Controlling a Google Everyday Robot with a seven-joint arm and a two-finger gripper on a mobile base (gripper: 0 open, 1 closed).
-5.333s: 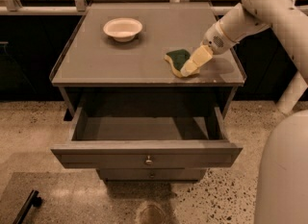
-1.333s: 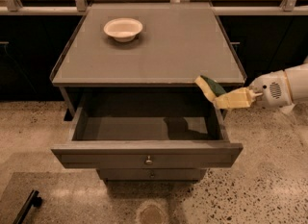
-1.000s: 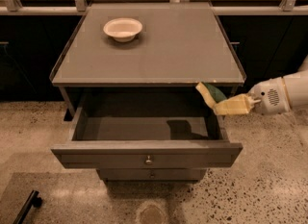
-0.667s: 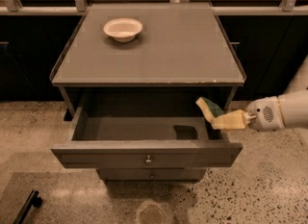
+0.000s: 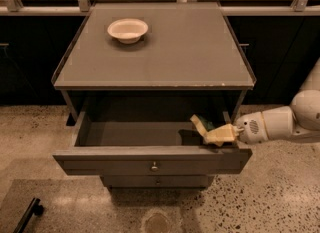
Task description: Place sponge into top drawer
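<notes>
The top drawer (image 5: pixel 115 160) of the grey cabinet stands pulled open, its round knob at the middle of the flat front. My gripper (image 5: pixel 209 134) reaches in from the right over the drawer's right end, just above its inside. It is shut on the sponge (image 5: pixel 198 123), which shows a pale yellow body with a bit of dark green, held tilted above the drawer floor. The white arm stretches off to the right edge of the view.
A cream round bowl (image 5: pixel 128 29) sits on the cabinet top (image 5: pixel 190 52) at the back left. A narrower lower drawer front (image 5: pixel 180 181) shows under the open drawer. A dark bar (image 5: pixel 29 214) lies on the floor at the lower left.
My gripper has carried the sponge from the cabinet top off to the right, then down and left, and now holds it inside the open drawer's right end.
</notes>
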